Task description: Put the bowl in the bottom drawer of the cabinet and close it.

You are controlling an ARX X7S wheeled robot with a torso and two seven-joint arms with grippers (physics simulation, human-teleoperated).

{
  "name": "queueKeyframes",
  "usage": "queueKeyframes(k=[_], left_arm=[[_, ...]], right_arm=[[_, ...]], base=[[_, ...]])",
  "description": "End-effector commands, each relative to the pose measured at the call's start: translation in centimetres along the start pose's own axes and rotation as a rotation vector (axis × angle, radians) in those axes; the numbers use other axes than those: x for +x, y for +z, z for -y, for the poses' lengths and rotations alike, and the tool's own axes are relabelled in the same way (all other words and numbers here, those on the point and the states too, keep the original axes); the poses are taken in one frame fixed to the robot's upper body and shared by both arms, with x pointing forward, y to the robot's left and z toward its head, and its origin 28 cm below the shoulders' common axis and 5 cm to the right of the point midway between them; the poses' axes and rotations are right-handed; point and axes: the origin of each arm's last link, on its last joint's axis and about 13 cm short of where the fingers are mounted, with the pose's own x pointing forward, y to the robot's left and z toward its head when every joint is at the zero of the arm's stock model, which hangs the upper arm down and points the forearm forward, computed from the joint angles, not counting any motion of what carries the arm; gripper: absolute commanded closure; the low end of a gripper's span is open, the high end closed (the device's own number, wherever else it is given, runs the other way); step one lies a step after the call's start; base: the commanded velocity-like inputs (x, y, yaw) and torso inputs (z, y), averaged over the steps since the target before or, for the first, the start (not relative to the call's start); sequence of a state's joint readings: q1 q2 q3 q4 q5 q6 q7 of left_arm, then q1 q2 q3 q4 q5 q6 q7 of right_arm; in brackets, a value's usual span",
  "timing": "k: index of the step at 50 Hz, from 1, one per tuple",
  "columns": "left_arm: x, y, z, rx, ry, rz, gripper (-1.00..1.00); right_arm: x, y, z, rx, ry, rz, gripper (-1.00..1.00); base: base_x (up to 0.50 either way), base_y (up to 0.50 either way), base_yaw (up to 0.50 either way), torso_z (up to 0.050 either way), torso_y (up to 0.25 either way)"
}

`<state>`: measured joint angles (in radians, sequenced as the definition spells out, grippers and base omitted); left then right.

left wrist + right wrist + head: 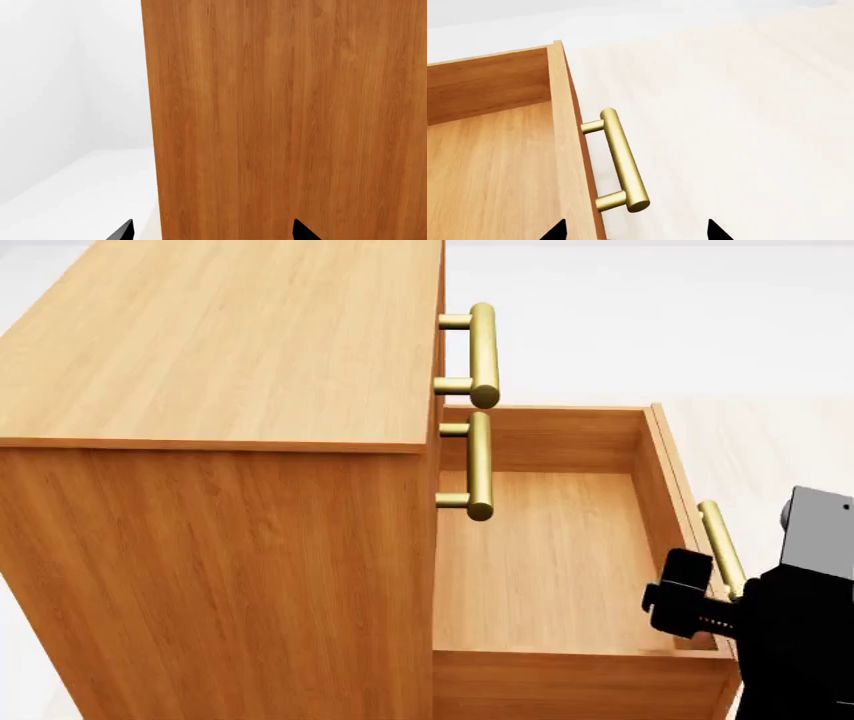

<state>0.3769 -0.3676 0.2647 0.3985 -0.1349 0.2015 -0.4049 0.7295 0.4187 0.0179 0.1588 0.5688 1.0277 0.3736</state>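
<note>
Cabinet (227,490) fills left of head view; bottom drawer (534,560) pulled fully out to the right, interior bare wood, no bowl visible in any view, so its location can't be told. Two upper drawers shut, their brass handles (483,355) stacked above the open box. R gripper (635,231) sits at drawer's front panel near its handle (622,160); R wrist cam shows two black fingertips (715,231) spread wide, nothing between them, one tip over the front-panel edge, other out over pale floor (747,125). Handle just beside tips, not gripped. L gripper (212,231): tips apart, empty, close to cabinet side panel, facing it; contact can't be told.
</note>
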Motion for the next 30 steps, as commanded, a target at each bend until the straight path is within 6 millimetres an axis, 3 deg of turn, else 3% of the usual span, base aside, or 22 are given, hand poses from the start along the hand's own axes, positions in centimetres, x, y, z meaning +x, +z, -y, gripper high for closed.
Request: queueKeyframes(k=[1, 30], left_arm=[[0.0, 0.0, 0.0, 0.002, -0.003, 0.0, -1.0], [-0.1, 0.4, -0.1, -0.029, -0.017, 0.027, -1.0]], right_arm=[[-2.1, 2.1, 0.9, -0.019, -0.022, 0.127, -1.0], [-5.5, 5.3, 3.4, 0.068, -0.121, 0.304, -1.0]], base=[[0.0, 0.0, 0.0, 0.0, 0.0], [0.0, 0.0, 0.0, 0.0, 0.0]])
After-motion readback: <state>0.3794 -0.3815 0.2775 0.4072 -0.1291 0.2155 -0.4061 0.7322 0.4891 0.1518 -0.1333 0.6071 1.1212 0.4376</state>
